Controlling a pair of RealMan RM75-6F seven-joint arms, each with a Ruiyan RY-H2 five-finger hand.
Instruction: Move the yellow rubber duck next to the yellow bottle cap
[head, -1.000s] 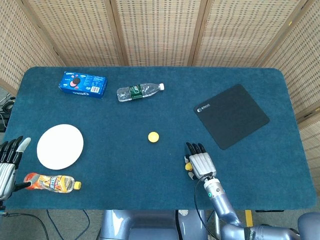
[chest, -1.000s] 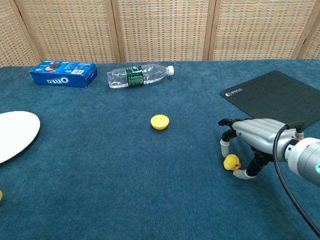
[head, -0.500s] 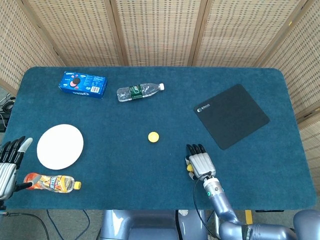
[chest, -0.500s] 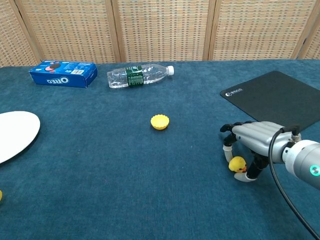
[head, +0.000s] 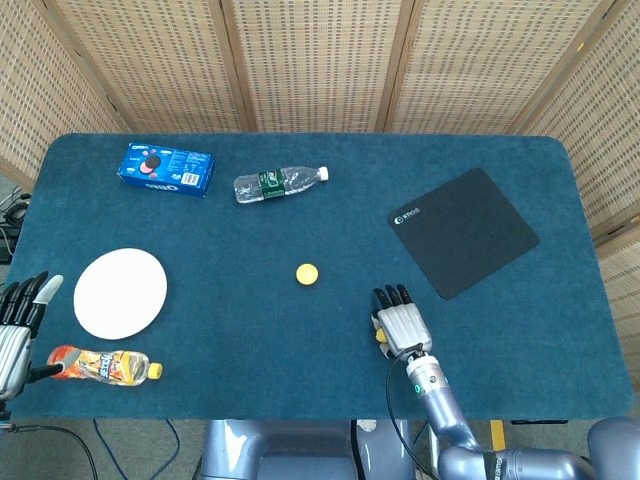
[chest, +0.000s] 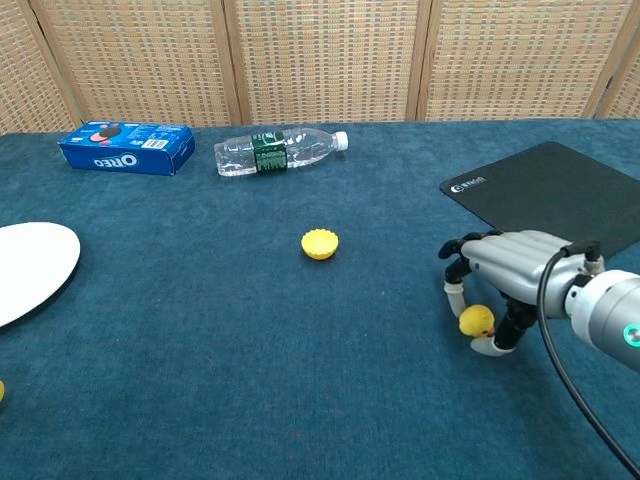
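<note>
Gripping the duck at the table's near right

Curled over the small yellow duck, the right hand holds it between thumb and fingers, low over the blue table. The duck is small and partly covered, its beak pointing to the right, toward the thumb. It sits near the front edge, to the right of the yellow cap and well apart from it, with only bare cloth between the two. A black mat lies just behind the hand. Further back, a clear water bottle lies on its side, cap toward the right, and a blue cookie box rests beyond it to the left. A white plate sits at the left side, an orange drink bottle lying in front of it. The left hand rests at the table's left edge, fingers spread and holding nothing.
</note>
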